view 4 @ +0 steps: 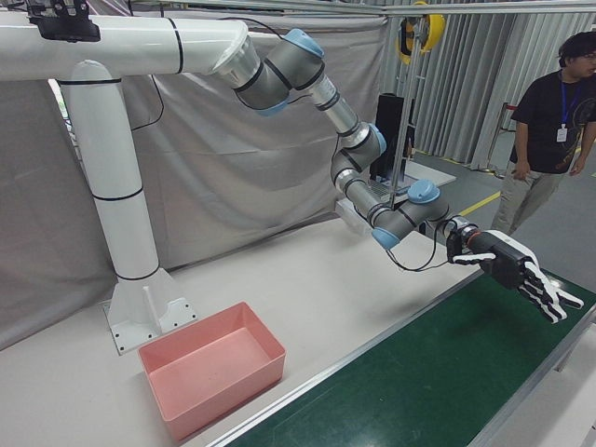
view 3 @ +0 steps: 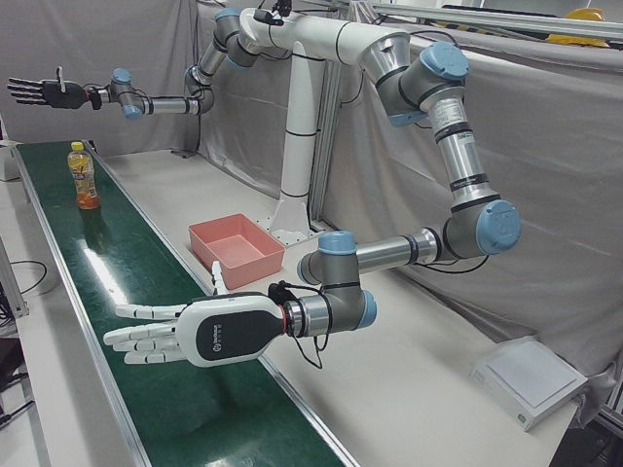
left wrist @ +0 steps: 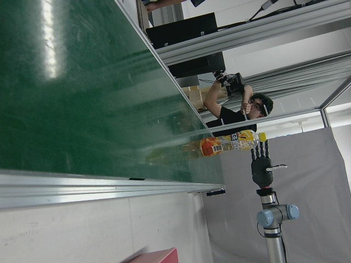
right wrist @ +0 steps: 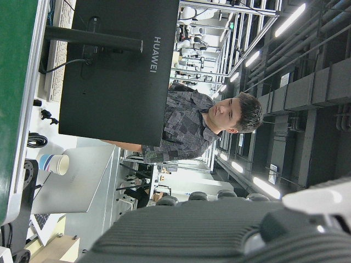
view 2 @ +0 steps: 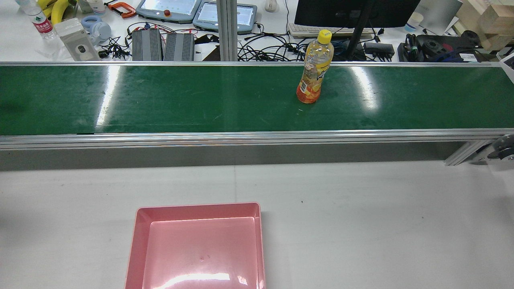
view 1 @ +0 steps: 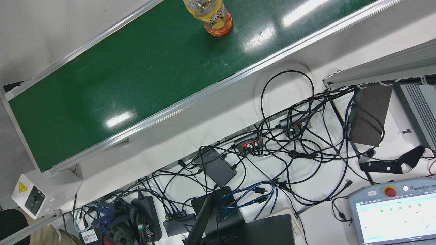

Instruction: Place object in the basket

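Left-front view shows the left hand (view 3: 185,333) held out flat and low over the near stretch of the green belt (view 3: 146,321), fingers stretched and spread, holding nothing. The right hand (view 3: 44,92) hangs high at the far end of the belt, likewise released with fingers splayed. The bottle (view 3: 85,177) stands upright on the belt below the right hand and slightly to its side, clear of it, and well apart from the left hand. It has a yellow cap and an orange label. The left hand's own camera sees the bottle far along the belt, with the right hand beyond it. The pink basket (view 3: 200,233) sits on the white table (view 3: 409,370) beside the belt, between the two hands along the belt's length and nearer the arms' pedestal (view 3: 292,195) than either hand. It holds nothing. In the right-front view a person (view 4: 549,121) stands on the floor behind the left hand.
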Available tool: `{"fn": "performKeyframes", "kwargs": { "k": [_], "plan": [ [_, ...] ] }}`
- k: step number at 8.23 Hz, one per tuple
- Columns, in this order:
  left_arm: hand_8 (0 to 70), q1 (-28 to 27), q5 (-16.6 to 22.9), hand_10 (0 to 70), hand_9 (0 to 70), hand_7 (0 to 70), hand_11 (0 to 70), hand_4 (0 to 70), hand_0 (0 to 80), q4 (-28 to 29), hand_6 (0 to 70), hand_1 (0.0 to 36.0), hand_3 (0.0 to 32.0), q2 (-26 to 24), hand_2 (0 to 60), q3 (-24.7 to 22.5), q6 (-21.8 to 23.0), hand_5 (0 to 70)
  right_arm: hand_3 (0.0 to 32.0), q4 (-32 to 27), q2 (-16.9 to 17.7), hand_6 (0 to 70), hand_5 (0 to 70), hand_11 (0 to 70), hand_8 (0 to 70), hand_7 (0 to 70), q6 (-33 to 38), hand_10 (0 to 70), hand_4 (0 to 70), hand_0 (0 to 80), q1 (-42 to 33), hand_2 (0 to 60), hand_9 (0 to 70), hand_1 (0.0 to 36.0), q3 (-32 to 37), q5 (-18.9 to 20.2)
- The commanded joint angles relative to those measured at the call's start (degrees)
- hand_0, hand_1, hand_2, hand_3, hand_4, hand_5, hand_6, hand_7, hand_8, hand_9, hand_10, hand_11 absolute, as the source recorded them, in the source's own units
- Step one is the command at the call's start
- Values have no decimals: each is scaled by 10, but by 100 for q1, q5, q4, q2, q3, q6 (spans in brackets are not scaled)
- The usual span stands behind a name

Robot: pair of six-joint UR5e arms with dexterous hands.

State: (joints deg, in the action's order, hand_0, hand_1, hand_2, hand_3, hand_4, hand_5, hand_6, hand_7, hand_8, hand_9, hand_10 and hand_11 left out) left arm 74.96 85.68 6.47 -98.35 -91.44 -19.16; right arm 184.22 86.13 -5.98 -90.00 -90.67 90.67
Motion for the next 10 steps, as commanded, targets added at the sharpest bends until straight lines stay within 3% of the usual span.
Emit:
{"fn": "performKeyframes", "kwargs": {
  "k": [1, 3, 10],
  "plan": [
    [72, 10, 2, 68, 112, 0, 108, 179, 491, -67, 3, 65, 0, -131, 0, -5, 0, 125, 0, 0, 9, 0, 0, 0, 0, 0, 0, 0, 0, 0, 0, 0, 0, 0, -12, 3],
    [74, 18, 2, 70, 114, 0, 111, 183, 493, -67, 18, 59, 0, -140, 0, -5, 0, 92, 0, 0, 0, 0, 0, 0, 0, 0, 0, 0, 0, 0, 0, 0, 0, 0, -12, 3],
    [77, 19, 2, 79, 123, 0, 125, 183, 488, -146, 13, 65, 0, -140, 0, -67, 9, 134, 0, 0, 9, 0, 0, 0, 0, 0, 9, 0, 0, 0, 0, 0, 0, 0, -21, 3]
  ]
}}
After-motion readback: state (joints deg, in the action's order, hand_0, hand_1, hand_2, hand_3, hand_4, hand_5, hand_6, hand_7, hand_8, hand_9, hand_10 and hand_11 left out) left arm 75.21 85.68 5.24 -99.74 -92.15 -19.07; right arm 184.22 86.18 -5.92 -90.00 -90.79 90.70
